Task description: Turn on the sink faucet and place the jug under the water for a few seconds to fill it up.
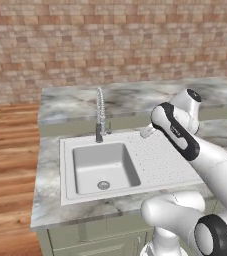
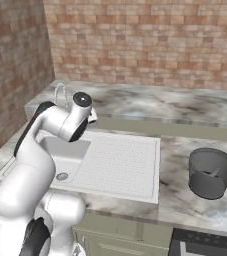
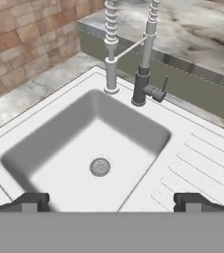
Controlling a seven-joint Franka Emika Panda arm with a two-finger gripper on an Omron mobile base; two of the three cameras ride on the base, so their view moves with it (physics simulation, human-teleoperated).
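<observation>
While the pincer [image 3: 111, 200] hangs with its jaws spread wide and nothing between them, the hand view looks down past it into the sink [image 3: 59, 123], round drain [image 3: 99, 167] just ahead of the tips. Beyond the basin from the pincer rises the sink faucet [image 3: 144, 74], coiled neck, dark base, small lever sticking out sideways; no stream is running. Marbled grey tabletop [image 1: 47, 165] frames the sink, a wood floor [image 1: 7, 150] off to the left and a brick wall [image 1: 110, 40] behind. Over in the right base view comes what the hand view lacks: the jug [image 2: 212, 173], dark grey, standing upright on the tabletop well apart from the pincer, past the ribbed draining board [image 2: 117, 162]. No writing is readable anywhere.
</observation>
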